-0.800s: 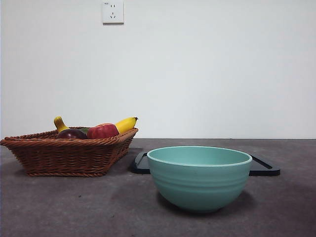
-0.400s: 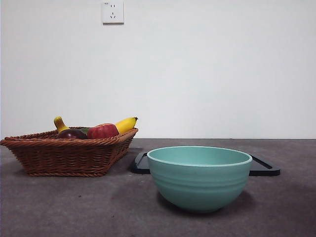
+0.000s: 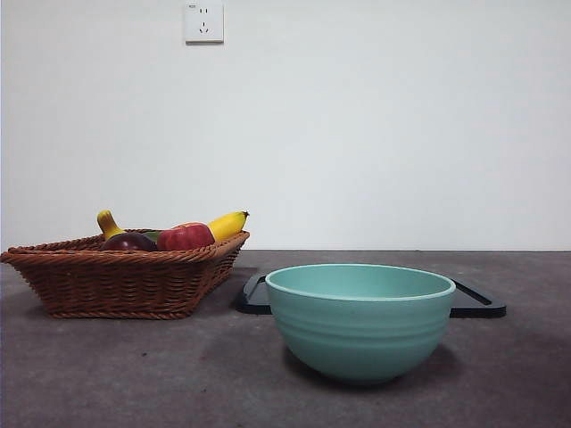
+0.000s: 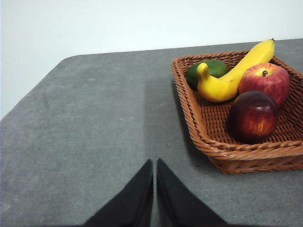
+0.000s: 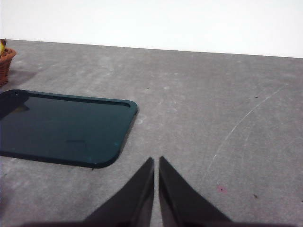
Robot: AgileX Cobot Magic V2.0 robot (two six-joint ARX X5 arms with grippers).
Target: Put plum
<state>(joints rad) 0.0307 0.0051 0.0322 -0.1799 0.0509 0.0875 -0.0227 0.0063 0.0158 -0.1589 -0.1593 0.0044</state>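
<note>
The plum (image 4: pixel 253 116) lies in the wicker basket (image 4: pixel 236 153), touching the red apple (image 4: pixel 265 82) at its 1 o'clock, banana (image 4: pixel 234 71) beyond. Left pincer (image 4: pixel 155 165) is clenched over bare desk (image 4: pixel 85 123); right pincer (image 5: pixel 156 163) is clenched beside the dark tray (image 5: pixel 61 127).

The small, round, shiny, very dark purple plum (image 4: pixel 253 116) sits still in the brown woven basket (image 4: pixel 246 153). It touches the red apple (image 4: pixel 264 82) beside it. It is well ahead of my left jaws and off to one side, not touching them.
</note>
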